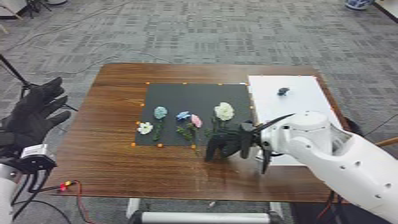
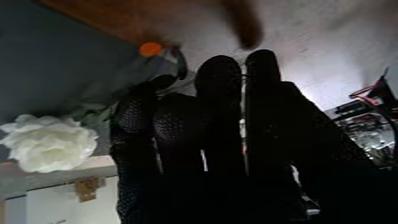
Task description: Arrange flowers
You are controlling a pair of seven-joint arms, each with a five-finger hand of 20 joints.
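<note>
Right hand (image 1: 229, 142) beside white flower (image 1: 224, 111), toward worktop's (image 1: 133, 172) near right corner, cannot tell grip; left hand (image 1: 27, 119) beyond left edge, fingers released.

- We see a small white flower (image 1: 145, 128) lying at the left edge of the black mat (image 1: 213, 91), its open bloom facing up.
- Just right of it we have a pale blue flower (image 1: 160, 112), its full bloom pointing away from us and its green stem running back toward the near edge.
- Next we find a brighter blue flower (image 1: 183, 115), smaller, lying on the mat with green foliage below the bloom.
- Close beside it we see a slim pink flower (image 1: 196, 121), laid flat.
- Farthest right on the mat we have a large white flower (image 1: 224, 110) with ruffled, layered petals; its stem end is hidden near the right hand (image 1: 229, 142).
</note>
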